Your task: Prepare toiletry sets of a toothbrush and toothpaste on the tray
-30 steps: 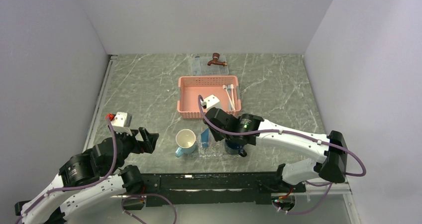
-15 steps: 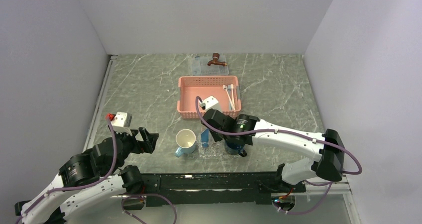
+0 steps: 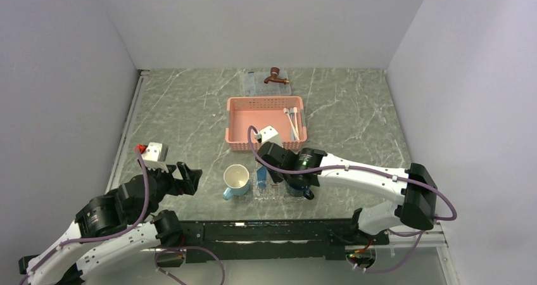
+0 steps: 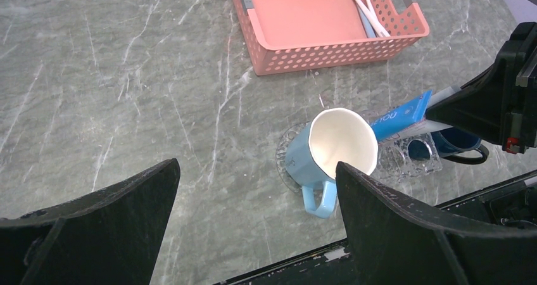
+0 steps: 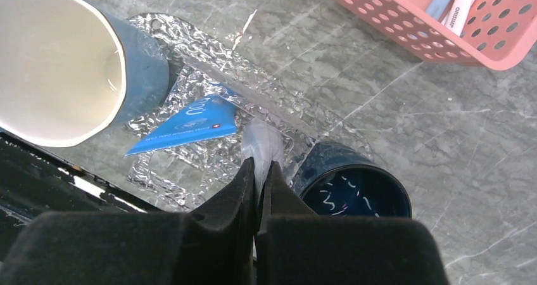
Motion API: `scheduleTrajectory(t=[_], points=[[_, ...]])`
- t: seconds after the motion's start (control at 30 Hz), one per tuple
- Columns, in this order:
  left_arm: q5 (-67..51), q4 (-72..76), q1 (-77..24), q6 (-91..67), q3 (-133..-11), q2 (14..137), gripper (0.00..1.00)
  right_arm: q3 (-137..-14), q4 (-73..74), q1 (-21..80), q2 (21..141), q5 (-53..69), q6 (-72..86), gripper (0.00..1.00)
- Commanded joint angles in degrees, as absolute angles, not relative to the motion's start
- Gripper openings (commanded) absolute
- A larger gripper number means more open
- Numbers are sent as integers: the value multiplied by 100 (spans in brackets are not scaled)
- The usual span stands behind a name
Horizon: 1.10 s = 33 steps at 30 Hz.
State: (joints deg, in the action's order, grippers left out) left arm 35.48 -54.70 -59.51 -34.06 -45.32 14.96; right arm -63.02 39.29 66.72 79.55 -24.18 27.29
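The right gripper [image 5: 259, 168] is down over the tray [image 5: 215, 56], jaws clenched on a slim pale end that pokes out below the fingertips. I read it as a toothpaste tube, though only that short end shows. It hangs over the tray's near part, and I can't tell if it touches the plastic.

Another toothpaste [image 5: 190, 128] is already there, standing upright in the tray just beside that pale end. So half of one set looks done, and a second toothpaste tube is in the grip and not yet let go.

The pale-blue cup [image 5: 57, 63] stands at one end of the tray and the dark mug [image 5: 354, 193] at the other. Both sit close against the tray, but whether they are on its rim or just off it isn't clear.

Over on the other side, the left gripper [image 4: 253, 172] hangs above the bare table [image 4: 126, 76] with its jaws spread wide and nothing in them, well apart from the action.

What's left, by my reckoning, is to set this tube down next to the other one and let go. Then more work waits in the basket [image 3: 235, 137], where spare toothbrushes [image 3: 292, 123] lie against its right wall. A bluish piece lies with them, possibly another tube, too small to call.
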Motion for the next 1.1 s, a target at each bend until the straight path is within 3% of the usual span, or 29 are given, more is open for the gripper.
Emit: scheduleTrajectory(t=[0.0,0.23,0.5,0.73,1.07], points=[[3666,-5341,-5977,-3365,-4542,1621,99,-6306,3657,6702,7970,-2560,2830,0],[3685,-5343,-5977,-3349,-4535,1617,99,-6316,3657,6698,8024,-2566,2822,3],[3691,-5344,-5977,-3348,-4540,1643,99,-6419,3738,6706,8005,-2642,2810,24],[3704,-5342,-5977,-3344,-4544,1652,99,-6638,3915,6706,7906,-2743,2836,33],[3661,-5377,-5977,-3332,-4568,1790,99,-7241,4228,6694,7640,-2884,2841,37]])
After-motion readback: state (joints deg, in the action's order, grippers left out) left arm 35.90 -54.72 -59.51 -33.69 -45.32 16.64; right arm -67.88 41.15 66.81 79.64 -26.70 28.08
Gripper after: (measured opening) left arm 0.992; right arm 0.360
